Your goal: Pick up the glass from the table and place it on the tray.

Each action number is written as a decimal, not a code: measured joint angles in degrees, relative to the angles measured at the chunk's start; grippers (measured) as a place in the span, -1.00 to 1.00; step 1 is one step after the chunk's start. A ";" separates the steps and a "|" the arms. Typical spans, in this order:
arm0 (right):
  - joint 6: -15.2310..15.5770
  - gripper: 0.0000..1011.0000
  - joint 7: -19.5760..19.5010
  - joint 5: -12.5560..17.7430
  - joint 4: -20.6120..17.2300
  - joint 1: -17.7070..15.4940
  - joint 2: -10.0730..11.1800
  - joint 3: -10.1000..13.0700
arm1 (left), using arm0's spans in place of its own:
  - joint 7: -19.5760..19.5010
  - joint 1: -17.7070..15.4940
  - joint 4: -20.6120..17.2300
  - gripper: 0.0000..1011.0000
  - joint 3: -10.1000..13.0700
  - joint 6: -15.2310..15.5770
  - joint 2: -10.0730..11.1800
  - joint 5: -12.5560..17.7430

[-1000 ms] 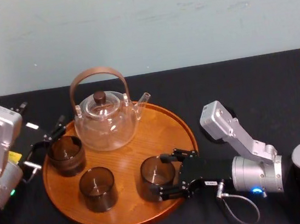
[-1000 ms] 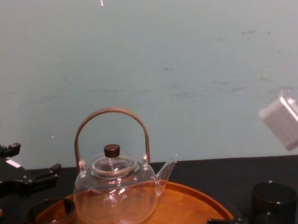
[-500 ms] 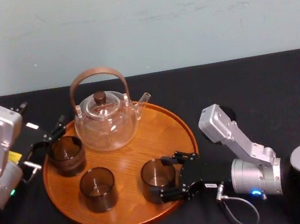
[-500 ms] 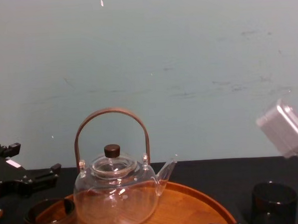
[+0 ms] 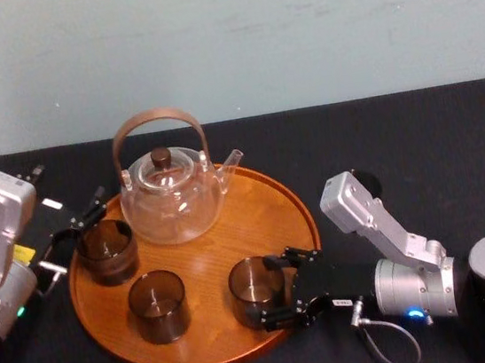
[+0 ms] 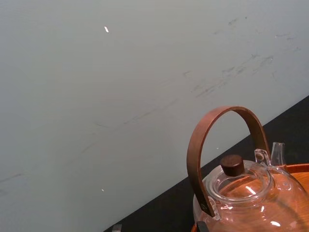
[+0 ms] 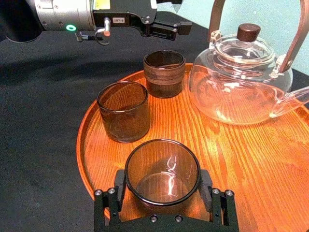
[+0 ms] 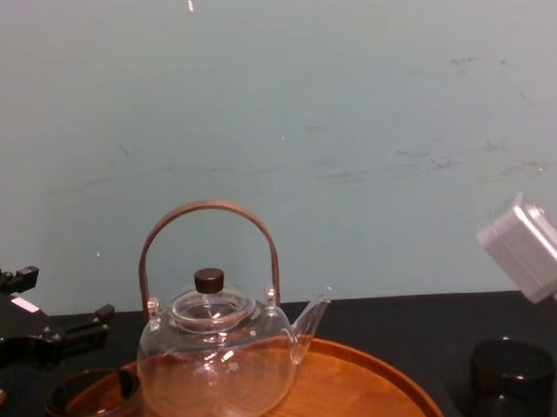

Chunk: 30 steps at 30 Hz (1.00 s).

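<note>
Right tool (image 5: 269,292) low over tray (image 5: 265,214), near its edge. Open around glass (image 5: 256,285), fingers (image 7: 119,186) loosely at both sides. Glass between tool's tips, bottom seemingly down on tray wood. Ahead of tool: second brown glass (image 5: 158,305), then thick-rimmed cup (image 5: 107,250); teapot (image 5: 172,200) further off. Left tool (image 5: 78,236) just past that cup, spread open, holding nothing. Seems nearly done: picked up, carried over, set down. Left to do: pull open tool back over desk (image 5: 415,132).
</note>
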 joint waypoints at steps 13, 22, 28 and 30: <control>-0.05 0.98 0.03 0.09 0.00 0.01 -0.03 0.03 | 0.00 0.00 0.00 0.98 0.00 0.00 0.00 0.00; -0.10 0.98 0.11 0.27 -0.04 0.01 -0.03 0.12 | 0.00 0.00 0.00 0.98 0.00 0.00 0.00 0.00; -0.20 0.98 0.82 2.10 -0.81 -0.65 0.82 1.35 | 0.00 0.00 0.00 0.98 0.00 0.00 0.00 0.00; -0.24 0.98 1.03 2.74 -1.41 -1.11 1.48 1.75 | 0.00 0.00 0.00 0.98 0.00 0.00 0.00 0.00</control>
